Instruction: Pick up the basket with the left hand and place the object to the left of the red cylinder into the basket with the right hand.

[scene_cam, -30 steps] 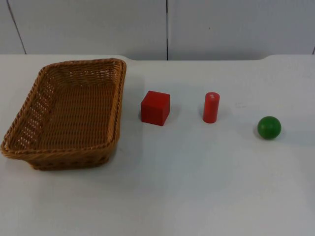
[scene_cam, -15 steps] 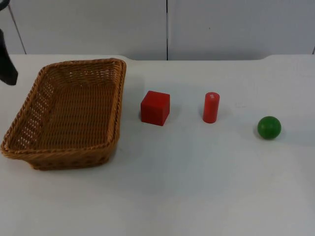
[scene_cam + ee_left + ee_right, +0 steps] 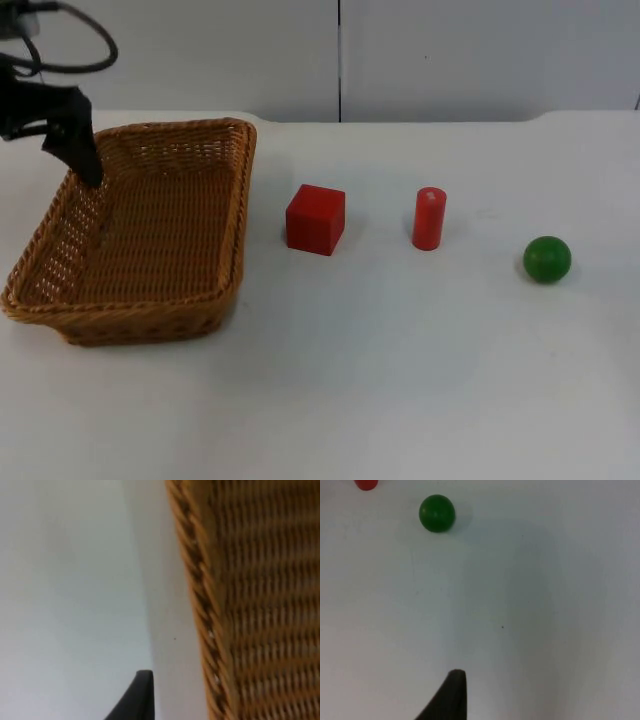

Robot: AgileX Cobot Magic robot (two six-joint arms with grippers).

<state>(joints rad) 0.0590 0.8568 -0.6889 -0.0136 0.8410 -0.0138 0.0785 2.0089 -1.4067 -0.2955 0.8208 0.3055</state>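
Reaching over the far left corner of the basket (image 3: 140, 235), my left gripper (image 3: 85, 160) hangs just above the woven rim, and the left wrist view puts that rim (image 3: 200, 615) just beside my one visible fingertip. How wide those fingers stand I cannot tell; nothing is in them yet. The basket sits flat on the table (image 3: 400, 380), not lifted.

The red cube (image 3: 316, 219) is the piece I must drop in: it lies between the basket and the red cylinder (image 3: 429, 218), apart from both. The green ball (image 3: 547, 259) sits beyond the cylinder, well clear. My right arm waits; the right wrist view looks down on the ball (image 3: 437, 513), and I cannot tell that gripper's opening either.

What worries me is the rim. If I come down with a finger on top of the braid rather than astride it, I will press the basket flat or tip it. A shallow bite at one corner could also let it swing and slip once raised.
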